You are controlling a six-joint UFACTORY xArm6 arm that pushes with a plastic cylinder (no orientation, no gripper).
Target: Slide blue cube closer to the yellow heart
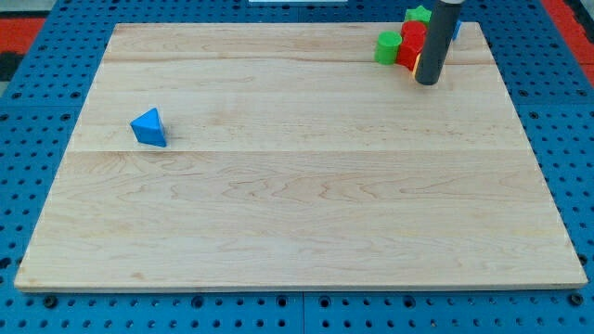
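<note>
At the view's top right, my tip [427, 82] rests on the counter [297, 204], hiding part of a block cluster: green cylinder [388, 47], red block [411, 46], green star [420, 14]. No writing is readable; the end effector is a bare rod without jaws, and a blue triangle [149, 127] sits well apart at the left.

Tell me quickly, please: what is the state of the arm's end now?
My tip: a bare rod, holding nothing, resting beside the red block in the cluster at the view's top right.

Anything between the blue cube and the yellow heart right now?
Cannot tell for sure: my rod covers the gap. Only a sliver of the blue cube shows at the rod's right, and a sliver of the yellow heart at its left, against the red block. My tip sits just below the heart.
</note>
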